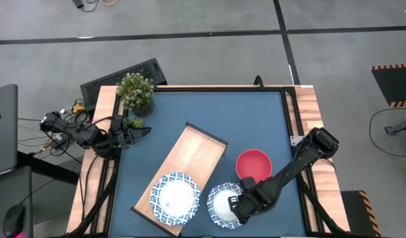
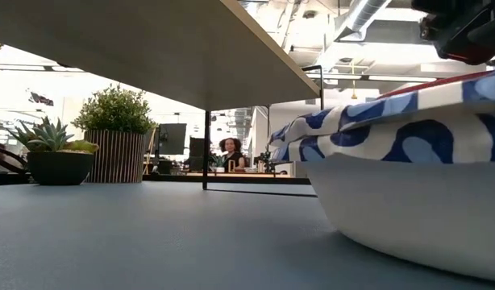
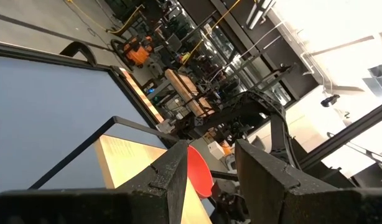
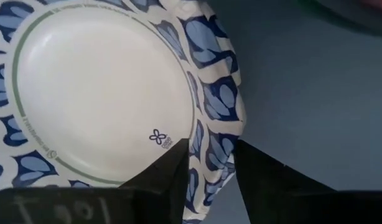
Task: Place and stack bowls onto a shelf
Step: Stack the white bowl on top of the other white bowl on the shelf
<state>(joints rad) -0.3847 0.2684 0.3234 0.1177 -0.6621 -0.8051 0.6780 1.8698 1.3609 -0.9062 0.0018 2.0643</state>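
Right end effector at near edge of tabletop, fingers narrowed astride rim of blue-and-white bowl. Red bowl just beyond. Patterned plate on shelf. Left end effector parked far left beside plants, fingers slightly parted, empty.

Non-task items: leafy potted plant at the far left corner of the dark blue tabletop — striped pot in the low view. Small succulent in a dark pot just beside it. A person sits in the room beyond — seated at a desk.
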